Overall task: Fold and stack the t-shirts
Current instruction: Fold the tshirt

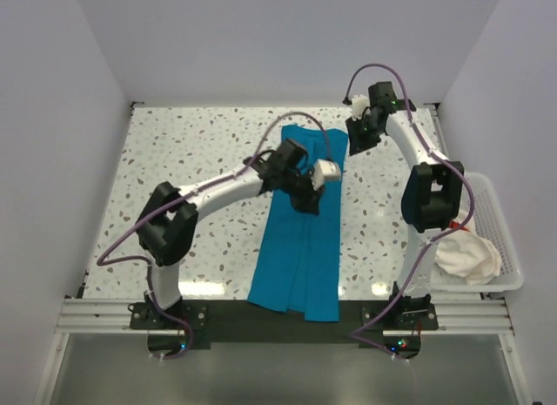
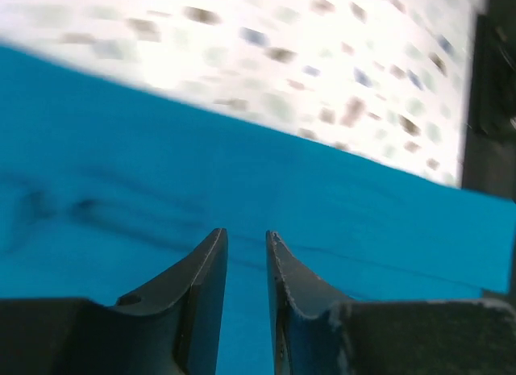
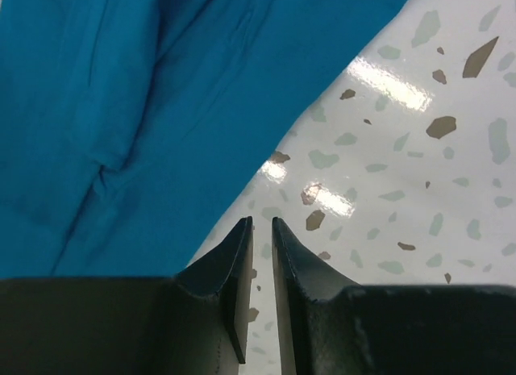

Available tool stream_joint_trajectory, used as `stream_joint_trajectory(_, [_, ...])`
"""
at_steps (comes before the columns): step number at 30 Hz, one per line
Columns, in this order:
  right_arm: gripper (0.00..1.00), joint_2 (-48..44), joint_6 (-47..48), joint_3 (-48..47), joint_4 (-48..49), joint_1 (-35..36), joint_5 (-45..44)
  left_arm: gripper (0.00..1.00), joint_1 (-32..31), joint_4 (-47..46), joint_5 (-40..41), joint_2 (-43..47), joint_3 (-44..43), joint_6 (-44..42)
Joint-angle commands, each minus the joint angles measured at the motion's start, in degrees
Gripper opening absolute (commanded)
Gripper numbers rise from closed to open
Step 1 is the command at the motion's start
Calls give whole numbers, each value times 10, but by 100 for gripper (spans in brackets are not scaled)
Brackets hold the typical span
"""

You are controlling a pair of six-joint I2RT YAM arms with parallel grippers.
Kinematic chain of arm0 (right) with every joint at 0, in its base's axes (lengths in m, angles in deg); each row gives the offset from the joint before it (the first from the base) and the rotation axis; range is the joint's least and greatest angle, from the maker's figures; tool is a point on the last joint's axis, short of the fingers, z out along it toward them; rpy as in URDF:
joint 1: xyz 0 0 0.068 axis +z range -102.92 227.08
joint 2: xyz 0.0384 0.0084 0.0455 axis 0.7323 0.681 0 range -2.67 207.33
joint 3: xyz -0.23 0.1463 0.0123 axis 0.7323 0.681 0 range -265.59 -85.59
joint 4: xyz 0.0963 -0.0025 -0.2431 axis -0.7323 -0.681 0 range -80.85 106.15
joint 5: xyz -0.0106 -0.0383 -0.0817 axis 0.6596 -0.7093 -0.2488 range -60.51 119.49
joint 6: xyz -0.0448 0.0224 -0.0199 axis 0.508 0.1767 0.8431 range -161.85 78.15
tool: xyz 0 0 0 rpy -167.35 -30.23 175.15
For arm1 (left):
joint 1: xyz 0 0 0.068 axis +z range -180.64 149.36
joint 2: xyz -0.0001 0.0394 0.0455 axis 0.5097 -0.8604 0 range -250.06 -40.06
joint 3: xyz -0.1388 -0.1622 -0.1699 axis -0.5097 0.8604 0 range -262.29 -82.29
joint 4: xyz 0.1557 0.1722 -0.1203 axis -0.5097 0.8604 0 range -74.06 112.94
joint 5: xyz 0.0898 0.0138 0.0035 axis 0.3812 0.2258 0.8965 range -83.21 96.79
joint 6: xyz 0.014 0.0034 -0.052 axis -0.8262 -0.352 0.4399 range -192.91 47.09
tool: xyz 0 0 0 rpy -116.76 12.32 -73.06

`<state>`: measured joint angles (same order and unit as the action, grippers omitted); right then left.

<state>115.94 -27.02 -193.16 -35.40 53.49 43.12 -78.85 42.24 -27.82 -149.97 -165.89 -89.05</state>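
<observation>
Teal t-shirt (image 1: 296, 257): long folded strip, flat on counter (image 1: 200, 152), left of basket (image 1: 513, 281)
White t-shirt (image 1: 470, 257): bunched inside basket
Left fingers (image 2: 201, 286): slightly parted, empty, left of basket
Right fingers (image 3: 310, 286): slightly parted, empty, beyond basket, leftward

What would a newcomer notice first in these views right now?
The teal t-shirt, folded into a long narrow strip, runs down the middle of the speckled table to its near edge. The left tool hovers over the strip with jaws slightly apart, and the right tool hangs beside its far right corner. A crumpled white t-shirt with red marks lies in the white mesh basket at the table's right edge.
</observation>
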Motion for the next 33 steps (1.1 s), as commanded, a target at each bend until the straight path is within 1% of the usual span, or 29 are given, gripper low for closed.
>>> stream_joint_trajectory(1, [20,23,-58,-40,7,2,65,31,93,-86,-33,35,-26,81])
stream_joint_trajectory(3, [16,42,-69,-56,9,8,74,31,134,-89,-29,1,-57,95])
stream_joint_trajectory(4, [13,50,-73,-57,14,11,70,31,144,-86,-24,-13,-72,109])
stream_joint_trajectory(5, [12,52,-73,-55,16,23,67,30,154,-72,-20,-46,-102,111])
stream_joint_trajectory(6, [11,55,-70,-53,19,29,67,28,170,-67,-15,-60,-113,117])
stream_joint_trajectory(11, [4,83,-54,-48,20,67,50,25,200,-108,32,-128,-145,155])
stream_joint_trajectory(14, [3,106,-43,-53,32,80,6,24,210,-108,51,-165,-172,157])
stream_joint_trajectory(18, [1,142,-38,-80,49,88,-61,22,217,-115,67,-197,-185,157])
stream_joint_trajectory(19, [0,150,-30,-84,51,89,-71,22,218,-115,79,-203,-187,176])
stream_joint_trajectory(22, [0,181,-11,-101,60,96,-113,20,229,-99,91,-226,-196,191])
stream_joint_trajectory(26, [0,232,19,-155,65,112,-161,19,253,-104,93,-231,-171,218])
stream_joint_trajectory(29, [0,266,42,-213,80,127,-191,19,270,-116,92,-226,-152,229])
stream_joint_trajectory(33, [0,307,63,-265,103,141,-230,19,294,-112,97,-243,-171,229])
